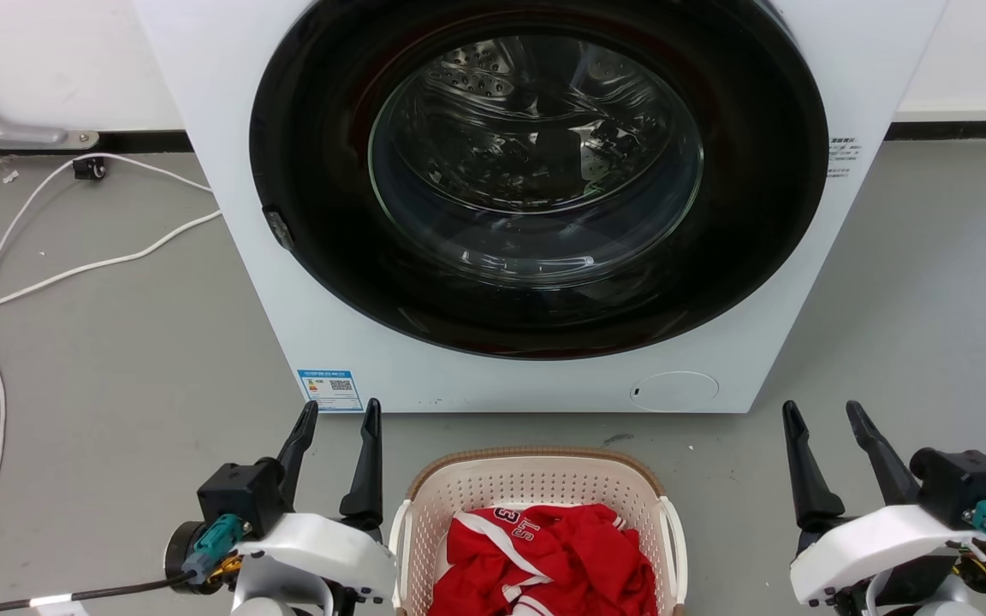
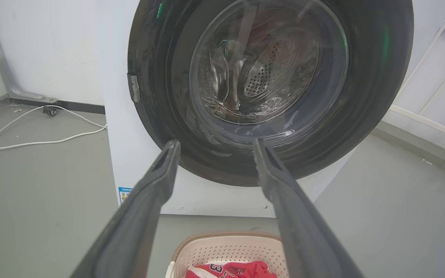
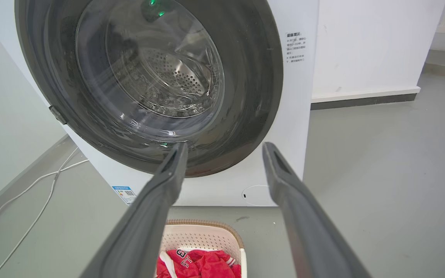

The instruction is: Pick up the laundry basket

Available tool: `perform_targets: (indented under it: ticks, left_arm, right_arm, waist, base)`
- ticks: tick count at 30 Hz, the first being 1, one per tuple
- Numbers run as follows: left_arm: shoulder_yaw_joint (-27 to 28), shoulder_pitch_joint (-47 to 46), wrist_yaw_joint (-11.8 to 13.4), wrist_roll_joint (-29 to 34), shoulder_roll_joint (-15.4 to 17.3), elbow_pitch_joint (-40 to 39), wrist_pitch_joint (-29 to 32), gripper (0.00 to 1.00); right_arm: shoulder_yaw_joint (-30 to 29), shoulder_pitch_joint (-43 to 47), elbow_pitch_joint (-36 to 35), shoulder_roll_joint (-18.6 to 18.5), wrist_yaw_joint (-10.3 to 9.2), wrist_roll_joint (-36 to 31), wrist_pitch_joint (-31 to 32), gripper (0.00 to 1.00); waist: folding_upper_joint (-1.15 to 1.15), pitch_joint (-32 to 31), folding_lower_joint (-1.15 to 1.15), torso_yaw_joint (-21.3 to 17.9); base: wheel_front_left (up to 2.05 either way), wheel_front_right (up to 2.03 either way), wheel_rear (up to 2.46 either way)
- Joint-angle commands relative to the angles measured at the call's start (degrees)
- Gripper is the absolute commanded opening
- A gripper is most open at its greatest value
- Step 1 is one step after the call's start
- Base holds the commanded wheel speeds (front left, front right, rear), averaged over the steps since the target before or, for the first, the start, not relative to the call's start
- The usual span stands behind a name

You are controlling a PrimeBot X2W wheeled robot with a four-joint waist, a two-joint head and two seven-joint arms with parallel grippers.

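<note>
head view: laundry basket (image 1: pixel 536 453) on the floor before the washing machine (image 1: pixel 228 222), between left gripper (image 1: pixel 341 409) and right gripper (image 1: pixel 822 409); both jaws apart, holding nothing; step: pre-grasp; next likely calls for lowering onto the white side handles | left wrist view: bottom edge cuts off the basket's near part | right wrist view: a finger hides its left rim; red garment (image 3: pixel 199 262) inside.

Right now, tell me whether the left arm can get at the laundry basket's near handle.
Probably yes. The left gripper, open, hovers beside the laundry basket; its white side handle faces the gripper and nothing stands between them. It would need to lower and turn inward.
</note>
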Motion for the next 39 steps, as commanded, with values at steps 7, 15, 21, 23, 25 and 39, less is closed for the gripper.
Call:
perform_targets:
  ticks: [7,15,21,23,25,39]
  left_arm:
    - [-0.92,-0.89,0.79,4.28,0.59,0.33,-1.21,1.0]
    - [-1.61,-0.71,1.59,7.78,0.71,0.76,-2.21,1.0]
    - [-1.84,-0.79,1.79,9.88,0.68,1.03,-2.78,1.0]
    - [-1.87,-0.72,1.82,10.54,0.66,1.04,-3.06,1.0]
    - [-1.79,-0.6,1.86,11.02,0.6,1.11,-3.26,1.0]
    - [-0.8,0.08,0.72,12.29,-0.03,2.25,-4.53,1.0]
  right_arm:
    - [0.73,0.73,-0.35,-0.03,0.0,-4.82,-0.79,1.0]
    - [0.81,1.07,-0.56,-0.02,-0.01,-8.56,-1.21,1.0]
    - [0.98,1.35,-0.51,-0.02,-0.01,-10.62,-1.77,1.0]
    - [0.95,1.45,-0.45,-0.02,-0.01,-11.18,-1.93,1.0]
    - [0.93,1.52,-0.38,-0.02,-0.01,-11.73,-2.11,1.0]
    - [0.7,2.0,0.16,-0.01,-0.01,-13.21,-3.7,1.0]
  waist:
    - [0.0,-0.09,0.0,0.12]
    - [0.0,-0.07,0.0,0.13]
    - [0.0,0.0,0.0,0.18]
    - [0.0,-0.01,0.0,0.2]
    - [0.0,-0.01,0.0,0.22]
    - [0.0,0.22,0.0,0.23]
  base:
    - [0.0,0.0,0.0]
    - [0.0,0.0,0.0]
    - [0.0,0.0,0.0]
    - [0.0,0.0,0.0]
    - [0.0,0.0,0.0]
    - [0.0,0.0,0.0]
